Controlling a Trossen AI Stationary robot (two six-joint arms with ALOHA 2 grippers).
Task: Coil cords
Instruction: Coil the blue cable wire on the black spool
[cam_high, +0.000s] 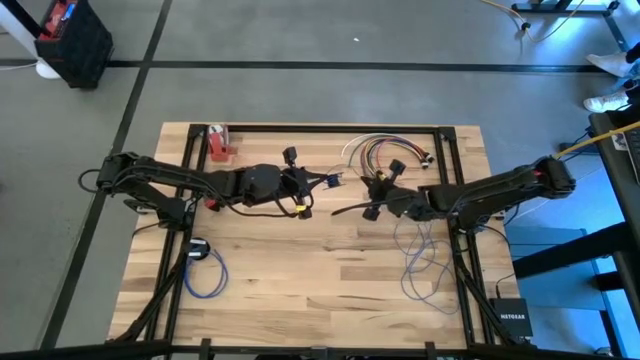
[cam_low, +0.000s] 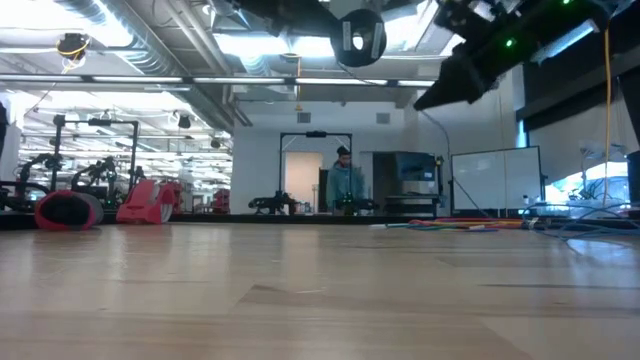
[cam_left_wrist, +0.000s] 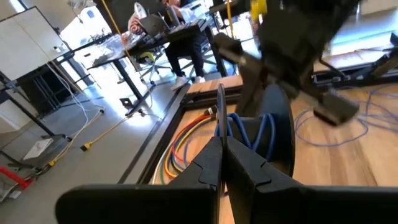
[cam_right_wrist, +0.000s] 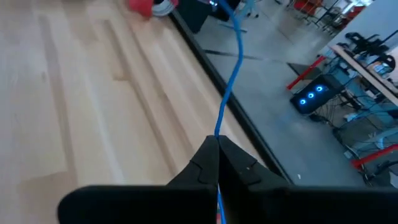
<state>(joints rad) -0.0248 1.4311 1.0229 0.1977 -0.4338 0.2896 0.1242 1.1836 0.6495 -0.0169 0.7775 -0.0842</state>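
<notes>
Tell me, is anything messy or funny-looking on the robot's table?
Yes. A blue cord sprawls in loose loops near the right side, not coiled. It also runs up off the table, pinched in the shut right gripper. A bunch of coloured cords fans out untidily at the far edge.

I get even overhead light on the table, with only soft shadows under the arms. From the low camera, ceiling strip lights glare white and the near tabletop goes soft. My left wrist feed is sharp close up, with the other arm behind the fingers blurred. My right wrist feed looks smeared toward its edges.
</notes>
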